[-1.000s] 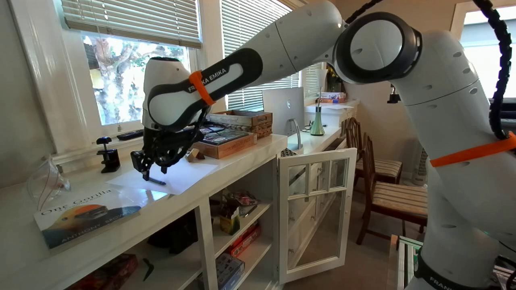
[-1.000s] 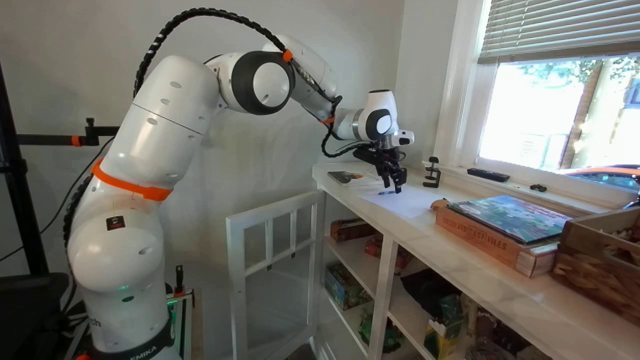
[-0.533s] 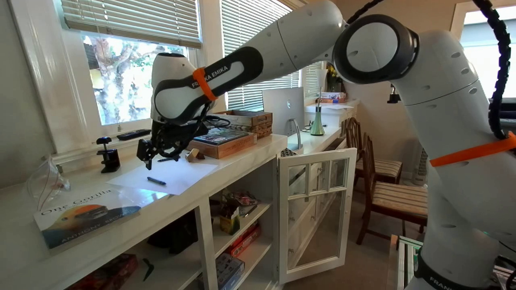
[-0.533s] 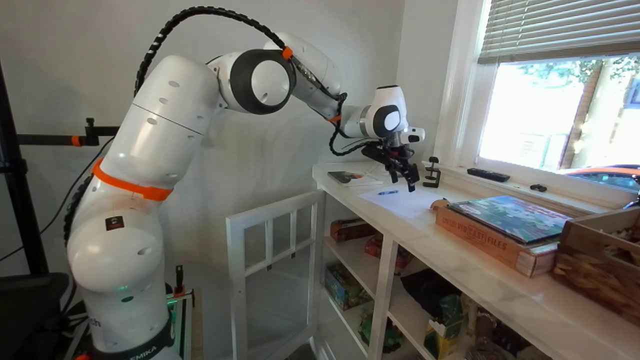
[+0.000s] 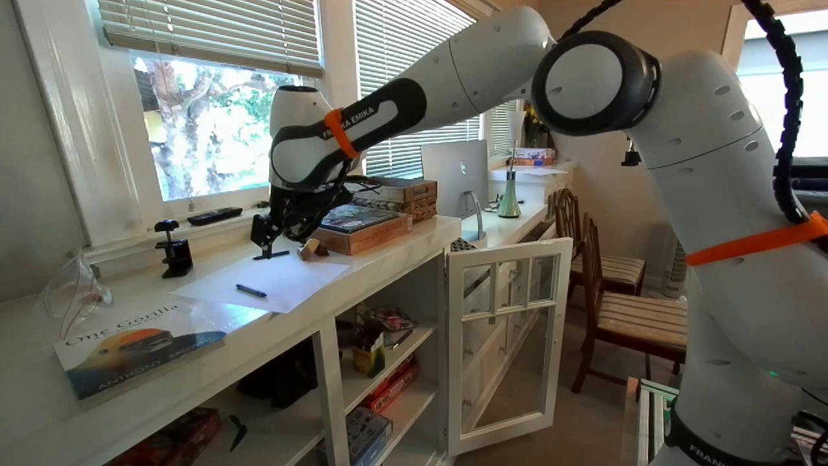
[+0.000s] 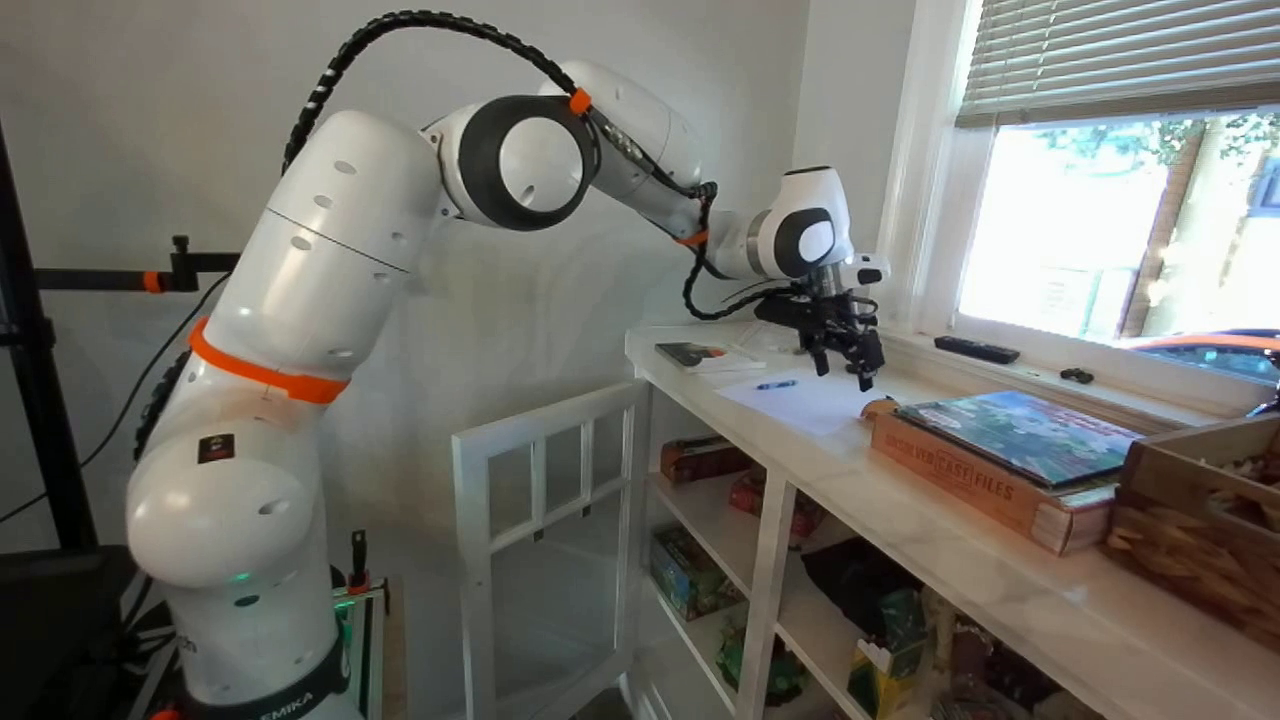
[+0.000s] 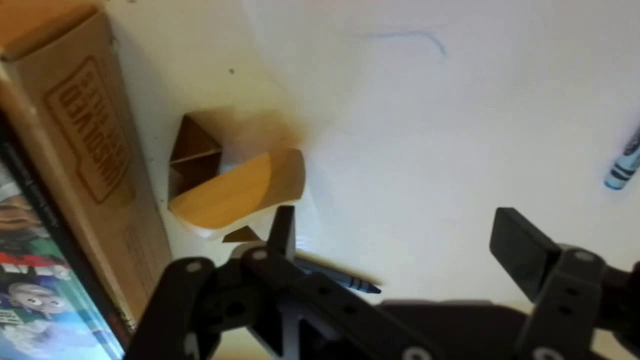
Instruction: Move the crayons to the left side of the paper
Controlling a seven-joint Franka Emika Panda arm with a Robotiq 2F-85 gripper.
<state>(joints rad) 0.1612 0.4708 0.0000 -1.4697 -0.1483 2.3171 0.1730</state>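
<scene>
Two slim crayons show, one light blue and one dark. One crayon (image 5: 251, 291) lies on the white paper (image 5: 294, 281); it also shows in an exterior view (image 6: 776, 385) and at the right edge of the wrist view (image 7: 625, 167). The other crayon (image 5: 277, 254) lies at the paper's far edge near the cardboard piece; in the wrist view its tip end (image 7: 350, 281) shows, the rest hidden behind a finger. My gripper (image 7: 400, 235) is open, with nothing held, low over this second crayon. It shows in an exterior view (image 6: 844, 374), where that crayon is hidden. Contact cannot be told.
A folded orange-brown cardboard piece (image 7: 240, 192) stands beside the left finger. A game box (image 6: 990, 480) with a picture sheet on top lies beyond it. A black clamp (image 5: 174, 249), a book (image 5: 142, 346) and a plastic bag (image 5: 74, 298) are on the counter.
My gripper has risen from the crayon on the paper, moved toward the game box and come over the second crayon. The first crayon stays on the paper.
</scene>
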